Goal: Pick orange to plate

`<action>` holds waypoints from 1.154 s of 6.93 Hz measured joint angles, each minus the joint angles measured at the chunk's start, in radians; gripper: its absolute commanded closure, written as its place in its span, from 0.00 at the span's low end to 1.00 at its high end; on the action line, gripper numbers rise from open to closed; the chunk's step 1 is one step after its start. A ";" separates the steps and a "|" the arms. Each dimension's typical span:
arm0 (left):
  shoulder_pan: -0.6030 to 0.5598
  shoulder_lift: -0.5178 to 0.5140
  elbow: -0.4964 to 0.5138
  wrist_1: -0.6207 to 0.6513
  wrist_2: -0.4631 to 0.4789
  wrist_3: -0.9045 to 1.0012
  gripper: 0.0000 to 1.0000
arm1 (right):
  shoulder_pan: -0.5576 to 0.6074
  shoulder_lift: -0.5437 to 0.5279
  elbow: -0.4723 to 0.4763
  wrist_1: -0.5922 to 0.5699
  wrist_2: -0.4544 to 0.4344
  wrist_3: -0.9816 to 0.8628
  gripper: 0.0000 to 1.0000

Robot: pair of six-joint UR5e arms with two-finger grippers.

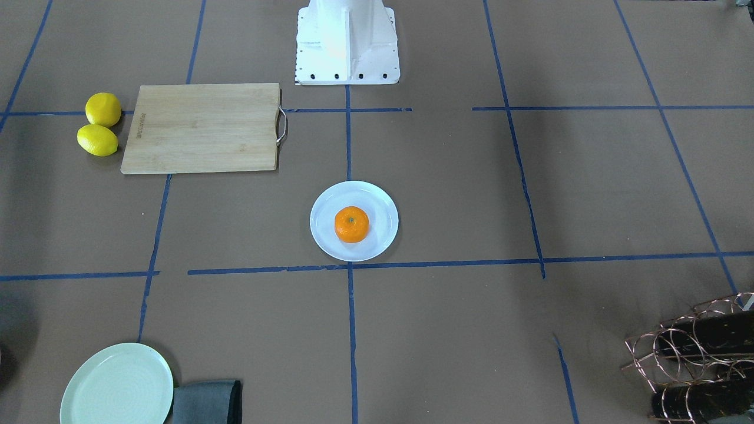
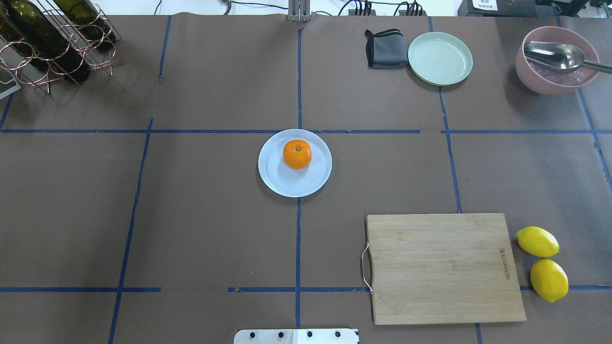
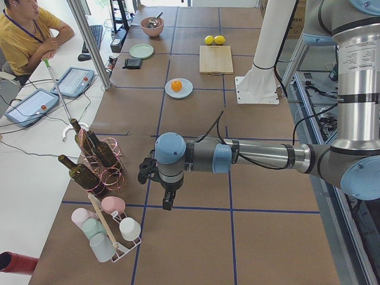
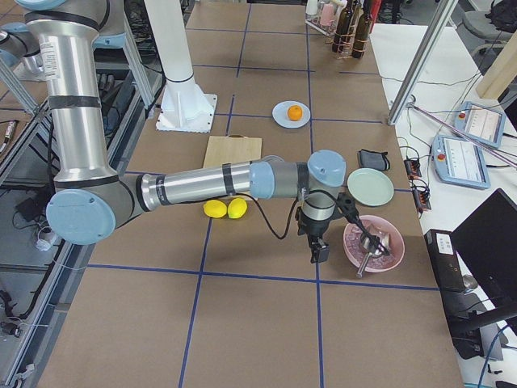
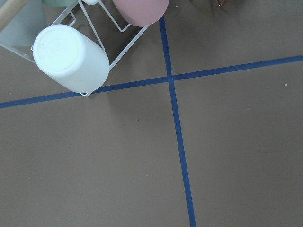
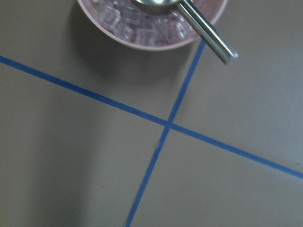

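Observation:
The orange (image 2: 297, 154) (image 1: 351, 224) rests stem-up on the pale bluish-white plate (image 2: 286, 183) (image 1: 380, 203) at the table's middle, slightly toward the plate's far side. In the side views the orange (image 3: 176, 85) (image 4: 295, 112) is small and far from both arms. My left gripper (image 3: 167, 200) hangs over bare table at the left end, beside the racks. My right gripper (image 4: 320, 251) hangs at the right end next to the pink bowl. I cannot tell whether either is open or shut. Neither wrist view shows fingers.
A wooden cutting board (image 2: 442, 267) lies near the base on my right, two lemons (image 2: 542, 263) beside it. A green plate (image 2: 440, 58), grey cloth (image 2: 385, 48) and pink ice bowl with a ladle (image 2: 554, 67) stand far right. A bottle rack (image 2: 52, 38) and a cup rack (image 5: 71, 56) stand at the left.

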 measured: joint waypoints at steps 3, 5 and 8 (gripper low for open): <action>0.001 0.010 -0.006 -0.001 -0.003 0.002 0.00 | 0.025 -0.065 -0.017 0.011 0.073 0.001 0.00; 0.001 0.011 -0.002 0.000 -0.002 0.002 0.00 | 0.025 -0.076 -0.020 0.012 0.082 0.001 0.00; 0.002 0.012 0.003 0.002 -0.001 0.001 0.00 | 0.025 -0.082 -0.020 0.012 0.087 0.001 0.00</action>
